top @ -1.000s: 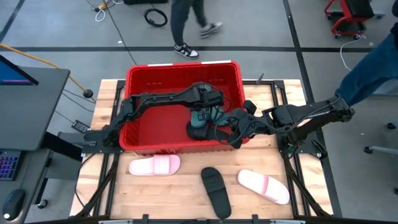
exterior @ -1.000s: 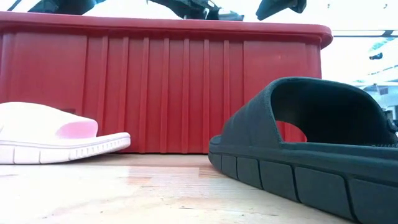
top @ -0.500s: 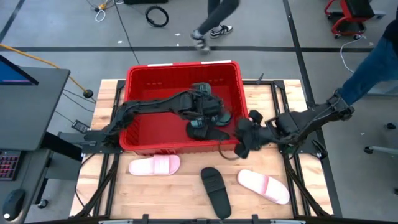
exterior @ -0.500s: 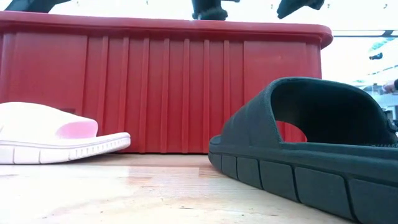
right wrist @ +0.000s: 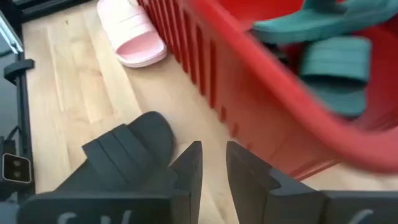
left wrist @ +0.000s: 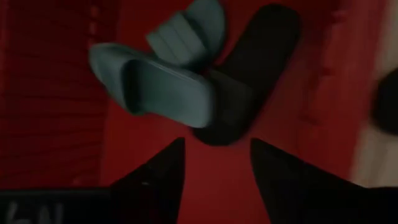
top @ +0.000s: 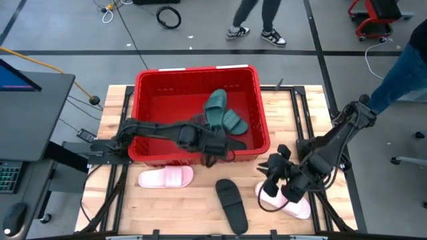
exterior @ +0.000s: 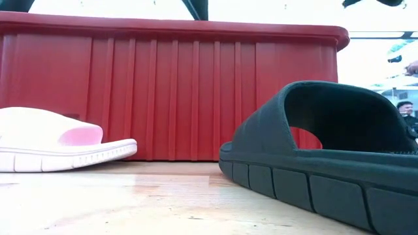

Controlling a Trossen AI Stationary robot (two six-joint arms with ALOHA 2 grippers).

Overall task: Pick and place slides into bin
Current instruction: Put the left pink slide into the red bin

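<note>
Both grippers empty and parted: left gripper point(top: 217, 145) above the bin point(top: 143, 83), right gripper point(top: 272, 175) over a pink slide point(top: 290, 202).

This looks like a robot lab or workshop. The wooden table point(top: 133, 193) stands on a metal frame on a plain gray floor point(top: 67, 40). Loose cables point(top: 167, 17) lie on that floor. A screen point(top: 17, 77) sits on a dark desk beside the table. People's legs point(top: 257, 17) walk past behind, and what may be a red stool point(top: 373, 17) stands in the corner.
</note>
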